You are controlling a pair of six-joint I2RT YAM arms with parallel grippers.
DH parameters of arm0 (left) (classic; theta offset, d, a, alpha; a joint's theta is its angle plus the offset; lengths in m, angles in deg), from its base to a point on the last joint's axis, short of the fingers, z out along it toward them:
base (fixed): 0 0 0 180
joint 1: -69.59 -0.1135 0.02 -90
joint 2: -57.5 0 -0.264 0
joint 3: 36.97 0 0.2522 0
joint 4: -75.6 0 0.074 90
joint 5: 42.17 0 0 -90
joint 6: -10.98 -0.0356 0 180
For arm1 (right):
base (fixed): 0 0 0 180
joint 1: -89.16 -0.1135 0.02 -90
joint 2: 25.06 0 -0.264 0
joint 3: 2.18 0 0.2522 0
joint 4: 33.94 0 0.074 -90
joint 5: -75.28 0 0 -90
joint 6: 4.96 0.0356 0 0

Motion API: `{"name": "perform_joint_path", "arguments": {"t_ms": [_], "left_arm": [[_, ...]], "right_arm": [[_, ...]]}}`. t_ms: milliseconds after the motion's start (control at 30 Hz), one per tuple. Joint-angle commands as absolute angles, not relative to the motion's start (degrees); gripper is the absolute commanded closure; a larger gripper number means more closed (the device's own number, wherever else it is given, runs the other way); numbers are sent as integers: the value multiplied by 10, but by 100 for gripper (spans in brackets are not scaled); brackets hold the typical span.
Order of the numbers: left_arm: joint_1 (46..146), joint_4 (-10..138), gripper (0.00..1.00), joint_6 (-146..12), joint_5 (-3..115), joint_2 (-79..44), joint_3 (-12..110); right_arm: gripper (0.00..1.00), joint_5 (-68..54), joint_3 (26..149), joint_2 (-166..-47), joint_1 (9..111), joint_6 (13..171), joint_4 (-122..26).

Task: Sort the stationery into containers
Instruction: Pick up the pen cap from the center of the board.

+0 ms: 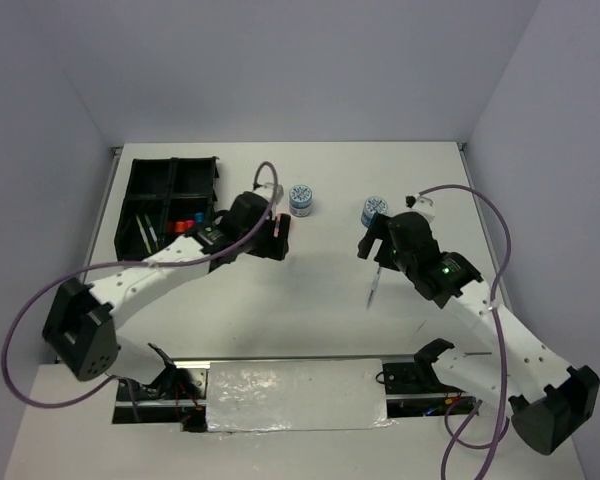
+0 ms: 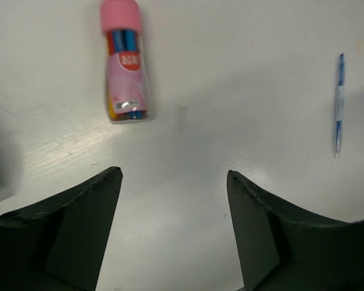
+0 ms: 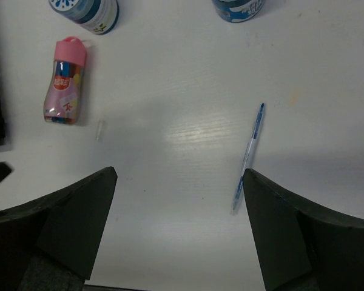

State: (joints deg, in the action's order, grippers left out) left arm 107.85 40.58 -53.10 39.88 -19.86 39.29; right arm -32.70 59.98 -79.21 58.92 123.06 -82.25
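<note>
Both claws stand spread with nothing between their fingers. The left gripper [image 2: 173, 174] hangs over bare table just short of the pink tube, and the right gripper [image 3: 179, 174] hangs beside the blue pen.

By my judgement the sorting is partly done. Nearest the arms, a thin blue-and-clear plastic pen [image 1: 373, 290] lies loose on the white table [image 1: 310, 330]. Beyond it, a clear plastic tube with a pink cap and coloured sticks inside [image 2: 126, 66] lies on its side ahead of the left claw. A tiny pale sliver [image 3: 99, 130] beside it is too small to identify. Farther back, one round blue-and-white tub [image 1: 301, 199] stands upright, and a second tub like it [image 1: 374, 210] stands apart to its right. These four pieces look like what is left to put away.

At the far left sits the black rectangular plastic organiser tray with dividers [image 1: 128, 200]. Its near left compartment holds thin yellow-green pens [image 1: 145, 232]. The compartment next to that holds short markers with red and blue caps [image 1: 187, 225]. The far compartments are too dark to tell what is in them.
</note>
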Motion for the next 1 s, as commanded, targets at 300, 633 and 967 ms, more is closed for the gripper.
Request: {"name": "perform_joint_path", "arguments": {"t_ms": [300, 633, 967], "left_arm": [[1116, 476, 44, -549, 415, -420, 467], [1119, 433, 46, -547, 375, -517, 534], [1118, 419, 54, -541, 356, -553, 550]], "right_arm": [[8, -292, 599, -637, 587, 1178, -881], [8, -234, 561, -615, 588, 1163, -851], [8, -219, 568, -586, 588, 1151, -858]]}}
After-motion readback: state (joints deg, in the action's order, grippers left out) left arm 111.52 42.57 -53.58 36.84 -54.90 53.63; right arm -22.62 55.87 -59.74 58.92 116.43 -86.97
